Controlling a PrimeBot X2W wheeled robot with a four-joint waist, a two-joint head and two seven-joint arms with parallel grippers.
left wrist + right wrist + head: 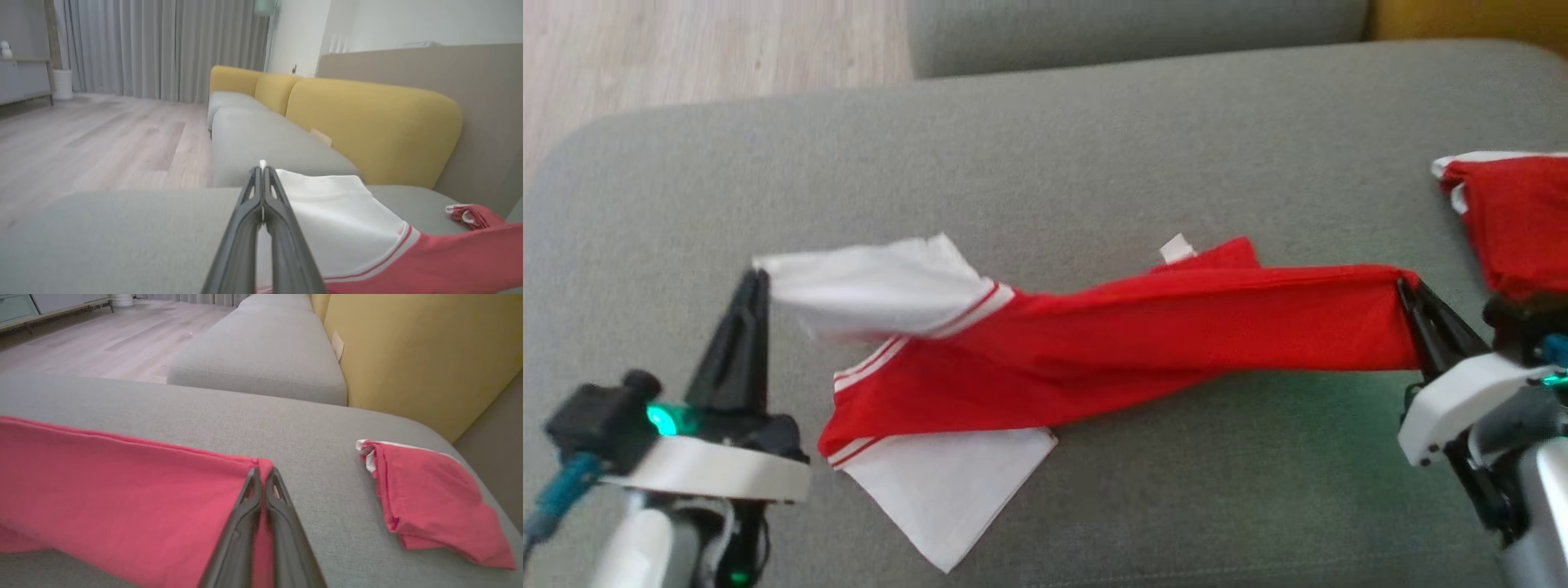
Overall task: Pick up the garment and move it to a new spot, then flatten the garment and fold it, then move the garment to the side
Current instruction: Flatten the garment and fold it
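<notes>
- Garment [1111, 343] was a red tee with white sleeves, strung across the middle of the head view between both grippers. It was twisted along its length and partly lifted off the seat.
- left gripper [756, 282], lower left, had its fingers pinched right together on the tip of one white sleeve [874, 286]. Its wrist view showed a sliver of white cloth poking out past the tips.
- right gripper [1406, 290], near the right edge, was clamped just as tight on the corner of the red hem [1364, 318].
- other white sleeve [947, 490] lay on the grey cushion [1045, 147] at lower centre, tucked under the red body.
- My read: this was the flatten step, with both ends gripped and nothing spread out yet. The next move probably calls for pulling the ends apart evenly to get the twist out, then lowering it flat without dragging that loose sleeve under.
- Room-wise, there was loads of bare cushion in the upper middle of the frame. It was tighter on the right, where a folded red piece [1515, 229] sat just beside the right gripper, so I'd avoid swinging that way.
- Cushion's rounded corner was at the upper left with wood floor [686, 49] past it. Going too far left could drop the sleeve over the edge.
</notes>
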